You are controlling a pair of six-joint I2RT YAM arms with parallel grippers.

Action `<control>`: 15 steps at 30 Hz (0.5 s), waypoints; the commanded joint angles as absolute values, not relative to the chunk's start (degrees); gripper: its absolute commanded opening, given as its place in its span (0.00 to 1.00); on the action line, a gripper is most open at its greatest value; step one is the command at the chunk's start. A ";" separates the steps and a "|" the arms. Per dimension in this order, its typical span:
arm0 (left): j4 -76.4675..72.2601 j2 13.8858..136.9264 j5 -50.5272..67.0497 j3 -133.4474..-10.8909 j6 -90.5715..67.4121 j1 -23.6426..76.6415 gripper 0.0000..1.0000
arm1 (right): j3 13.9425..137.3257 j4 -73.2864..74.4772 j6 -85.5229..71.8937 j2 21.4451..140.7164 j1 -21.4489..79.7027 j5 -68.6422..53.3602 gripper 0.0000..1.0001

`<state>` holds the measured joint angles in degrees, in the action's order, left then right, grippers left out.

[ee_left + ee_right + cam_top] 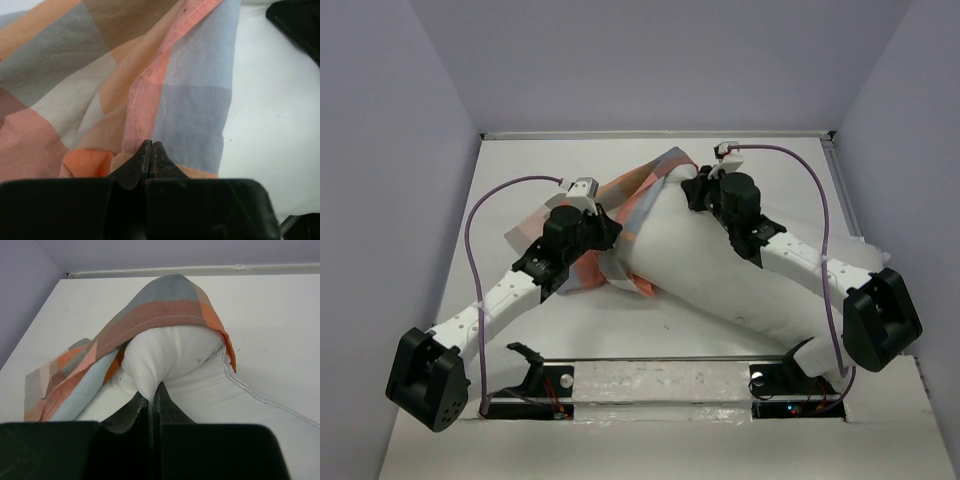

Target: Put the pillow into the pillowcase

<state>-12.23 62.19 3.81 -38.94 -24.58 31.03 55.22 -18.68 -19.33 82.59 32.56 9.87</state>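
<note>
Left gripper pinches pillowcase hem; right gripper pinches pillow. Right wrist view: pillowcase hoods pillow's far end.

No readable text, no labels, brands or numbers legible

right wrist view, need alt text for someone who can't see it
The black right gripper is shut on a pinch of the plump white fabric pillow, near its corner. A thin orange, blue and grey checked pillowcase drapes over that corner like a hood, on a white table.
</note>
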 commanded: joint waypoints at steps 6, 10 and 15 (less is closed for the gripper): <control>-14.07 56.62 -3.33 -39.38 -24.52 30.77 0.76 | 56.34 -23.56 -17.93 77.61 31.64 8.88 0.00; -13.80 57.30 -2.20 -39.29 -24.61 30.32 0.83 | 55.99 -23.47 -17.93 77.34 31.64 8.35 0.00; -17.05 63.35 4.21 -39.55 -24.52 30.32 0.85 | 55.46 -23.47 -18.37 76.99 31.64 7.91 0.00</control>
